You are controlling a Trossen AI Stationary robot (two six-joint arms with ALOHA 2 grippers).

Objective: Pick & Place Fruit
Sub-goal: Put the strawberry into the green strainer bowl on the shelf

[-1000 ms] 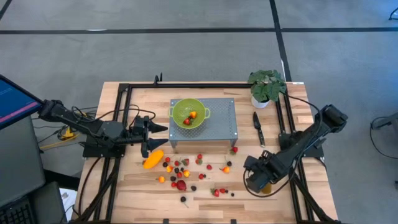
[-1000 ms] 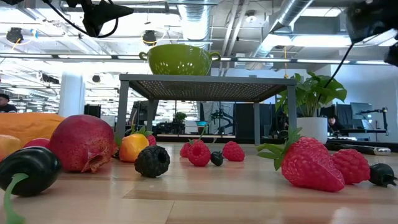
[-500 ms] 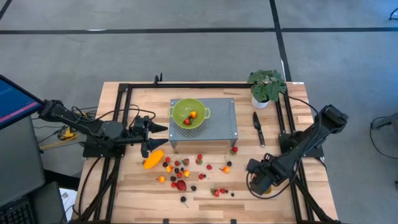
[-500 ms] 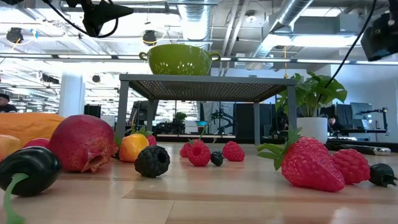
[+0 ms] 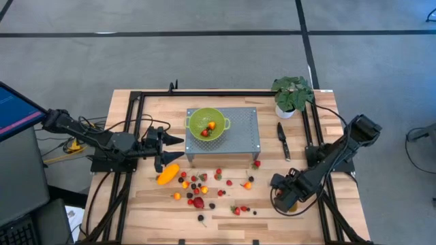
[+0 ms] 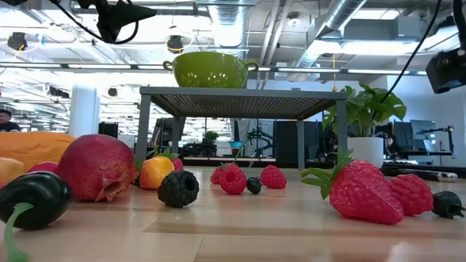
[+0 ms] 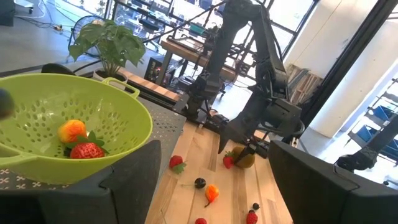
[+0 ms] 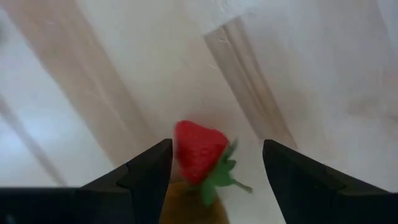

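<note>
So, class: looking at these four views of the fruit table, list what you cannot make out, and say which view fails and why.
- Colander contents: the low view sees only its wall from outside.
- Kiwi-like fruit: in the high view the right hand covers it.
- Long orange fruit: cut off by the low view's edge.
- Knife: too small in the high view to see blade detail.
- Left hand: barely visible in the low view.

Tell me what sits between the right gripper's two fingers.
A red strawberry with green leaves lies on the wooden table between the open fingers of the right gripper, as the right wrist view shows.
</note>
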